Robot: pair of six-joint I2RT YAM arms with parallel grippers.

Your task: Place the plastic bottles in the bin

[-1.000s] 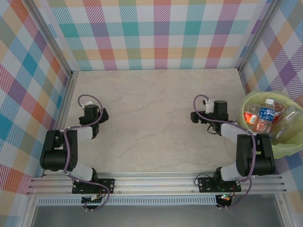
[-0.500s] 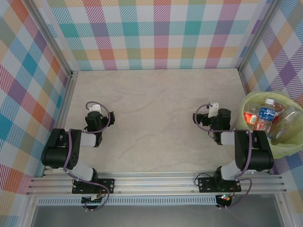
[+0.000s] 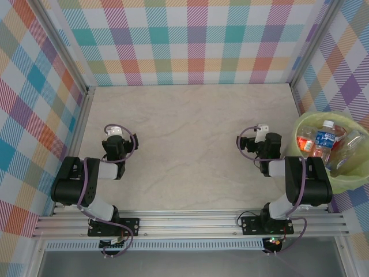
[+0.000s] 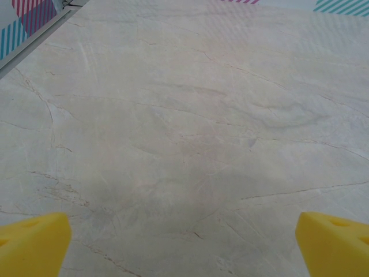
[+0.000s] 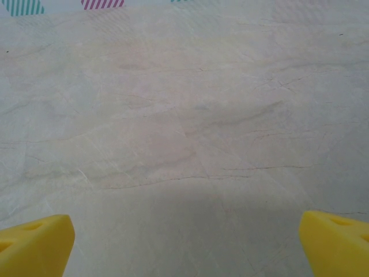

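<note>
**A:** Where are the plastic bottles?

**B:** In the bin, the yellow-green tub at the right edge of the table, just right of the right arm. One bottle with a blue label and a white cap stands near the middle. A red-labelled one lies to its left and a clear one leans to its right. I cannot count the rest through the tub's wall.

**A:** And the left gripper?

**B:** It sits low on the left side of the table, pointing toward the far wall. In its wrist view the yellow fingertips stand at opposite lower corners, so the jaws are spread wide, with bare marbled tabletop between them.

**A:** The right gripper?

**B:** Same posture. It is near the bin but apart from it, and its yellow fingertips are also spread wide over the bare tabletop.

**A:** What surrounds the table?

**B:** Plaid walls on the left, far and right sides.
</note>
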